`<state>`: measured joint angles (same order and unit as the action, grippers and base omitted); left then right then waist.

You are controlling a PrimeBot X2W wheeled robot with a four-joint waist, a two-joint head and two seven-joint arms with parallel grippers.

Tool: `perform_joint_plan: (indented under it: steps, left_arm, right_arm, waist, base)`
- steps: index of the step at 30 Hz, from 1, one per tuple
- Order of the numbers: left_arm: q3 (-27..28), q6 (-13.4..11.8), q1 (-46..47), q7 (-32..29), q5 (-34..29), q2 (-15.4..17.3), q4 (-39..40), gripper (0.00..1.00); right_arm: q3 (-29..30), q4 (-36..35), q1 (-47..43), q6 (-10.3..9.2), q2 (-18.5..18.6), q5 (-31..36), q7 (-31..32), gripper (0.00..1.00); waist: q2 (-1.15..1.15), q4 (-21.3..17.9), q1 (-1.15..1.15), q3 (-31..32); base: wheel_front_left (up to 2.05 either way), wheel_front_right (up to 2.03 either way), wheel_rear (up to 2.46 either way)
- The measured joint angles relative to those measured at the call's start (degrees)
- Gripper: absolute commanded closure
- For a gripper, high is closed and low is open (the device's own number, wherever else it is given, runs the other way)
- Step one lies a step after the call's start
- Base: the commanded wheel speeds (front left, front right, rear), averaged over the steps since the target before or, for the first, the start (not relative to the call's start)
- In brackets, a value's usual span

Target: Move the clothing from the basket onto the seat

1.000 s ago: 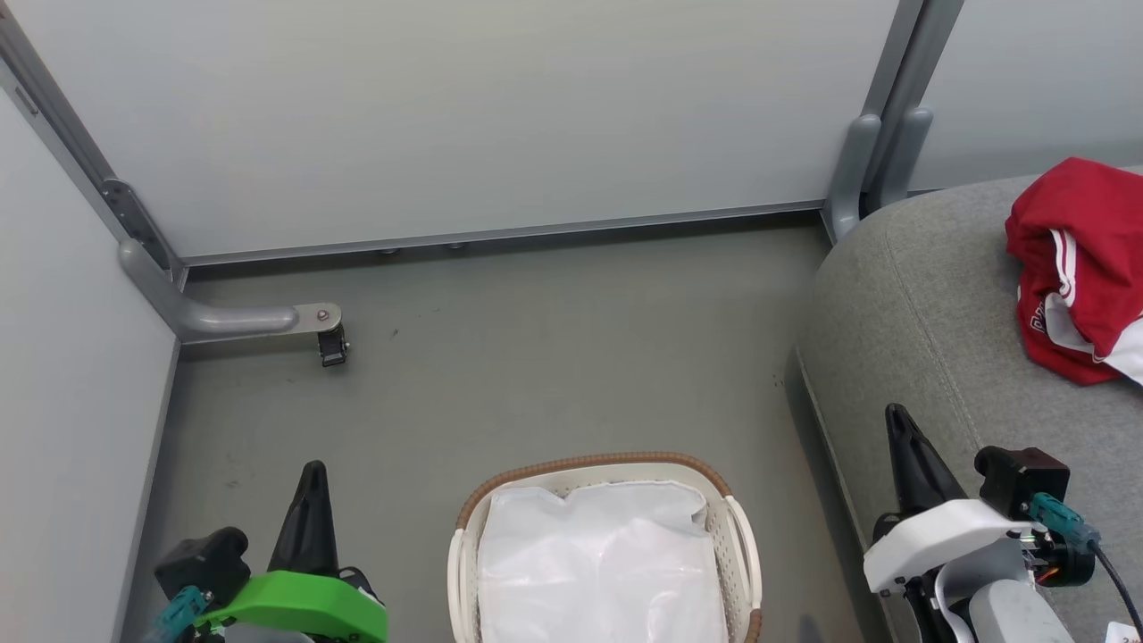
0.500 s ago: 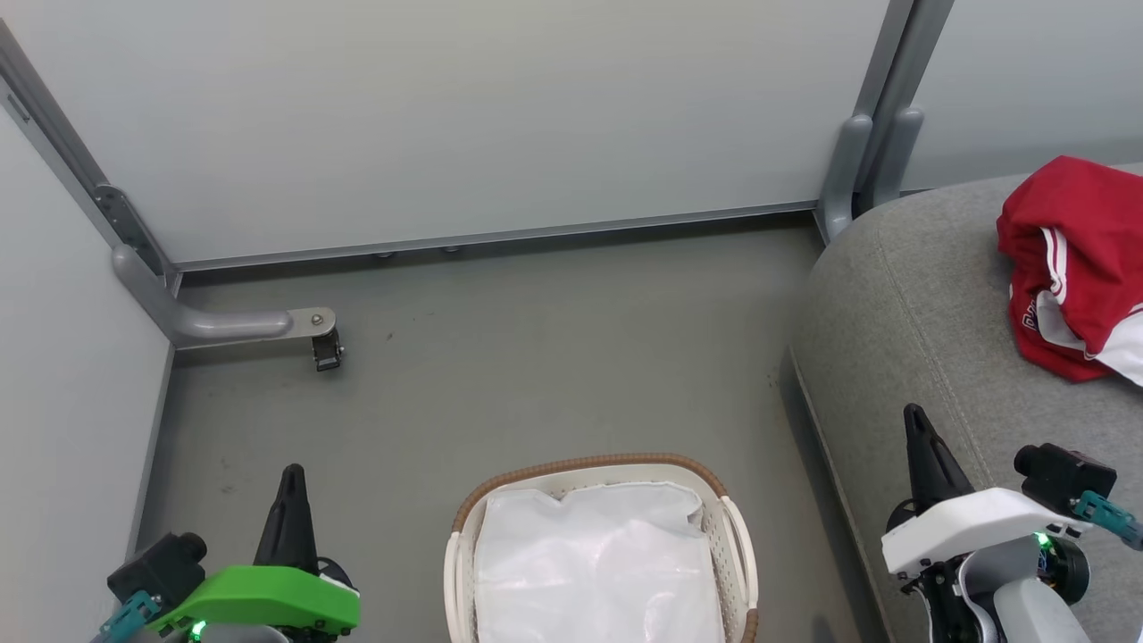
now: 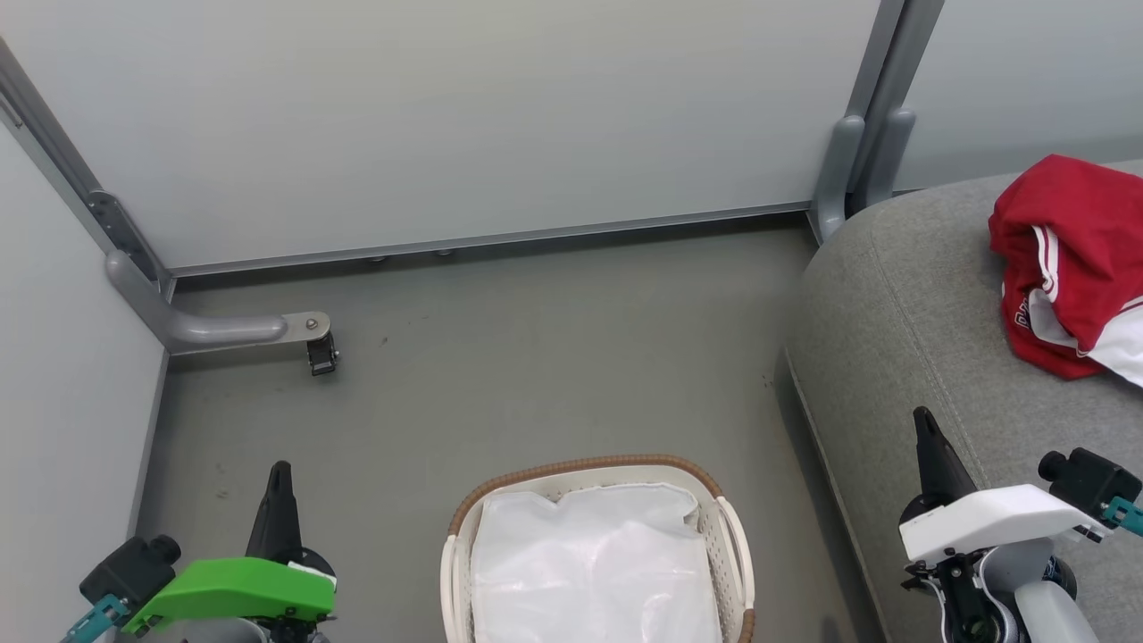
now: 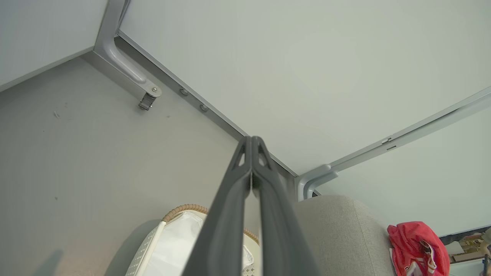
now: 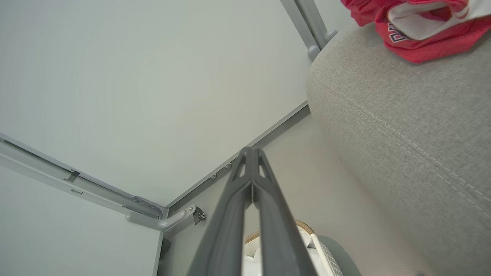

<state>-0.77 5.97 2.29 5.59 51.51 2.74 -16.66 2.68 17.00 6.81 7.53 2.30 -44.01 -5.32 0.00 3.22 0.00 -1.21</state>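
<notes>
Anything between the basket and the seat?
Nothing: only a strip of bare grey floor separates the basket from the seat, per the head view.

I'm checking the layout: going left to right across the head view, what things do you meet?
left gripper → basket → right gripper → clothing

Lettering on the clothing (image 3: 1080, 232) cannot be read.

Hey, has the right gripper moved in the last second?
Yes. Judged against the basket in the head view, the right gripper has drifted right, away from it.
</notes>
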Motion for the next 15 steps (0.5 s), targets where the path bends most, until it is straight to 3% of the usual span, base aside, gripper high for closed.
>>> perform_joint_plan:
  steps: [15]
  left_arm:
    - [1.74,0.18,0.88,-3.01,10.27,0.03,0.67,1.00]
  right_arm:
    - [0.93,-0.70,-0.04,-0.01,0.08,-12.10,3.08,1.00]
  waist:
    - [0.00,-0.61,0.00,0.20]
  base:
    - [0.00,0.00,0.00]
